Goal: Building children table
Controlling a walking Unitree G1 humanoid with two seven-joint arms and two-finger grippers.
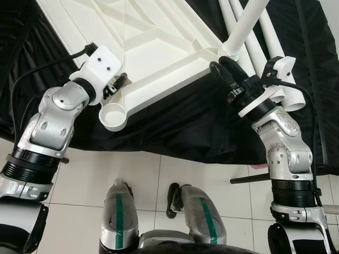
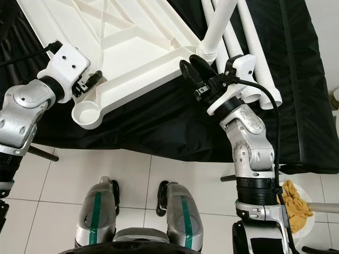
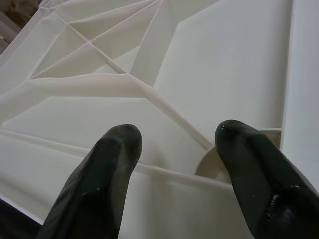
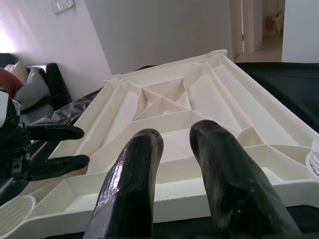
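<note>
both arms are raised forward over the black cloth (image 1: 175,127). the left gripper (image 1: 117,84) has its fingers spread, straddling the near edge rib of the upturned white tabletop (image 1: 137,47) beside an empty leg socket (image 1: 114,116). the right gripper (image 2: 192,70) has its fingers slightly apart, holding nothing, just beside the fitted white leg (image 2: 217,26). the tabletop's far end is cut off.

Smooth, matt white plastic tabletop (image 1: 153,58) and legs (image 1: 249,32) – on creased black cloth (image 1: 180,127); glossy pale floor tiles (image 1: 95,180) below.
</note>
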